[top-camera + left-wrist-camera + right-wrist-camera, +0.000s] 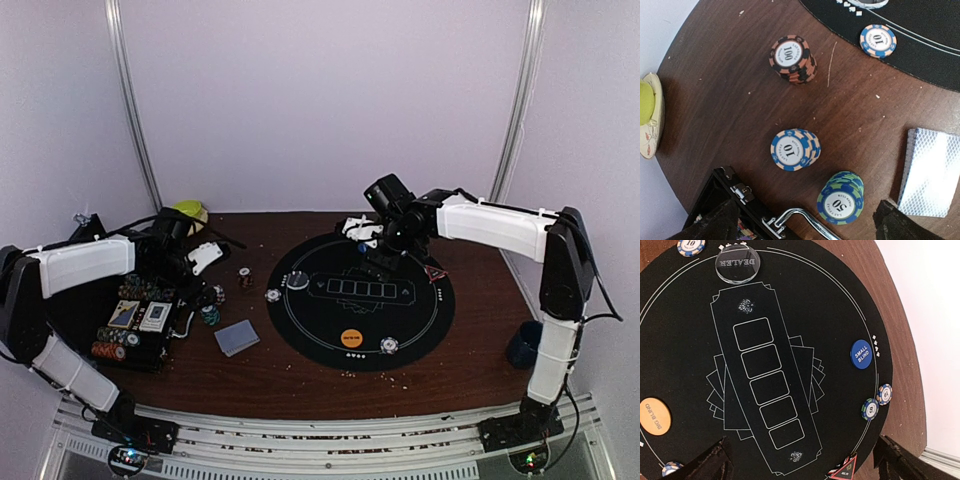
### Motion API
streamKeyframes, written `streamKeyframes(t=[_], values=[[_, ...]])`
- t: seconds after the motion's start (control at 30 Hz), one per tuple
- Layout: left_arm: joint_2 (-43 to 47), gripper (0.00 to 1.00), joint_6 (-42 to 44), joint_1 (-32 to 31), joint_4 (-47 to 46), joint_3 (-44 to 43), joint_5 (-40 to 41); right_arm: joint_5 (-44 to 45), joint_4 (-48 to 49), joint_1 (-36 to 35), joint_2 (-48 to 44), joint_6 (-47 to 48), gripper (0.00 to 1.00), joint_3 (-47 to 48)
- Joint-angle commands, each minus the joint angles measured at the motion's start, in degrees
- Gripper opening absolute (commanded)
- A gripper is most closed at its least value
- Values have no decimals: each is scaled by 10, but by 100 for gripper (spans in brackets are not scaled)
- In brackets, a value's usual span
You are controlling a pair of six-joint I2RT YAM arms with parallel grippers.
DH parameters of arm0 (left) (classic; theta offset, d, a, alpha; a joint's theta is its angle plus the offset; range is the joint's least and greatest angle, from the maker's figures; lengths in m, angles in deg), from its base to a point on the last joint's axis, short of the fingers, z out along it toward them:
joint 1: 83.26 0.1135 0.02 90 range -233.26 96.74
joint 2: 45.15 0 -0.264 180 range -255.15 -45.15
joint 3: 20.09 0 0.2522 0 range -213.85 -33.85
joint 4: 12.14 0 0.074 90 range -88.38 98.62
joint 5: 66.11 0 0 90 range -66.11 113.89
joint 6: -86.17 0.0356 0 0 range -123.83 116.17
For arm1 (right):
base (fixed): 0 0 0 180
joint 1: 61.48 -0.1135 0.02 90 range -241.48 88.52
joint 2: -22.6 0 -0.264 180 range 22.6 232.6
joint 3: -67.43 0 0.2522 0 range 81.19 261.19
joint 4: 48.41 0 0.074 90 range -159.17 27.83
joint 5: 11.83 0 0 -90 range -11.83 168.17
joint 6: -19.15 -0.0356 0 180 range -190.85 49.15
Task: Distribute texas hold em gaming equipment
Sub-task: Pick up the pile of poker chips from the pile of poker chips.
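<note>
Hovering spread left claw (807, 222) above blue-striped poker chip stack (794, 149), frame centre, on brown wooden desk (730, 100). Right claw (805, 460) spread, empty, over round black felt mat (685, 340). Risk: an off-centre close could topple the neighbouring green-striped chip stack (840, 203).

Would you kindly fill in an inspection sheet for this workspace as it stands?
Surface: brown table with a round black mat; pale crumbs scattered.
Job's things: face-down card deck and three chip stacks on the wood; dealer button, small blind button and big blind button on the mat.
Clutter: open chip case at left; mug at right edge; yellow-green object at back.
Tools: left tool open above the chip stacks; right tool open above the mat.
Cables: black cable along the right arm.
Surroundings: white walls.
</note>
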Motion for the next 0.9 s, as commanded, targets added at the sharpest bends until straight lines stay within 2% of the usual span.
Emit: streamKeyframes(t=[0.0,0.33,0.67,0.87], values=[[-17,96,14,13,11,-14,-33,34,19,-2,2,-1,100,-11],[-53,95,27,22,26,-14,-40,58,31,-3,5,1,100,-18],[-75,86,37,33,32,-16,-52,74,38,-6,7,1,100,-22],[-85,75,47,41,46,-28,-96,83,41,-7,8,1,100,-22]])
